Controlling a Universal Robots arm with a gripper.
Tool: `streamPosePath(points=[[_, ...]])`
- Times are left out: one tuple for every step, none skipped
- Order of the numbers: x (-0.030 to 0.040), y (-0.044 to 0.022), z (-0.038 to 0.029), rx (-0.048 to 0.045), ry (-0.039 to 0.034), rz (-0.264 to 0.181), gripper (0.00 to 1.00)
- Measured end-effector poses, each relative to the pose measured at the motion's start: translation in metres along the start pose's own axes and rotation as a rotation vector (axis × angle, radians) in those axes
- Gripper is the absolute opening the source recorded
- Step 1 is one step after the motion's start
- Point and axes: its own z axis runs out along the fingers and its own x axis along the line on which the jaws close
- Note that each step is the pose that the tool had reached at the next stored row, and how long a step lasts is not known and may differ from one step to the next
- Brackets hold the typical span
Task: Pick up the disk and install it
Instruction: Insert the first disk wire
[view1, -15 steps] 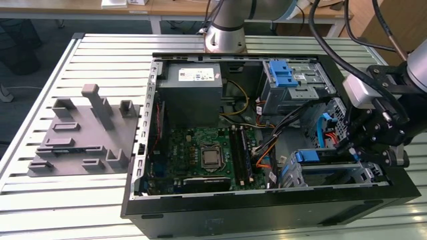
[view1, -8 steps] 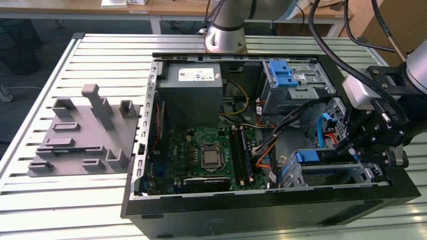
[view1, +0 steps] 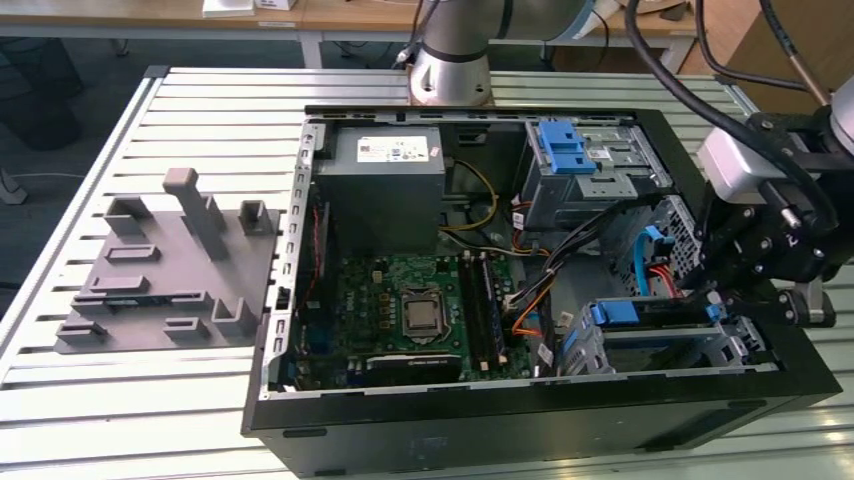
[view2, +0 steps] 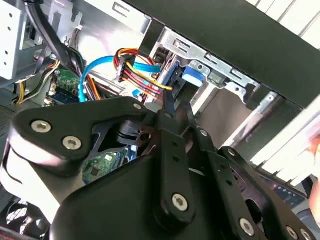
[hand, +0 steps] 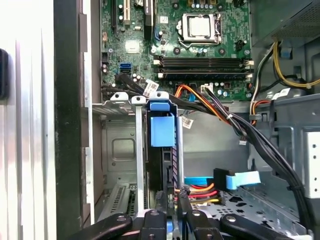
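My gripper (hand: 170, 200) is clamped on the disk (hand: 167, 165), upright in its drive bay (hand: 120, 150); cables (hand: 240, 125) crowd alongside.

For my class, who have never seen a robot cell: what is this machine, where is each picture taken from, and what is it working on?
One robot arm works over an open black computer case lying on a slatted metal table. The exterior view looks down from off the arm; both wrist views ride on it. The black gripper reaches into the case's drive cage. In the first wrist view, its jaws sit at the edge of the flat disk with blue plastic rails, standing on edge in the metal bay. A grey plastic fixture lies beside the case.
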Motion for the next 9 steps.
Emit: streamPosePath(points=[[-0.0002, 0.0001, -0.0026, 0.0, -0.0001, 0.0, 0.24], [-0.0004, 0.0002, -0.0042, -0.0001, -0.0001, 0.0, 0.24], [-0.0004, 0.0002, -0.0043, -0.0002, -0.0003, 0.0, 0.24], [-0.0004, 0.0002, -0.0043, -0.0002, -0.0003, 0.0, 0.22], [-0.0004, 0.0002, -0.0043, -0.0002, -0.0004, 0.0, 0.22], [-0.0004, 0.0002, -0.0043, -0.0002, -0.0003, 0.0, 0.16], [-0.0004, 0.0002, -0.0044, -0.0002, -0.0003, 0.0, 0.11], [-0.0004, 0.0002, -0.0045, -0.0001, -0.0002, 0.0, 0.11], [-0.0004, 0.0002, -0.0045, -0.0001, -0.0001, 0.0, 0.11]])
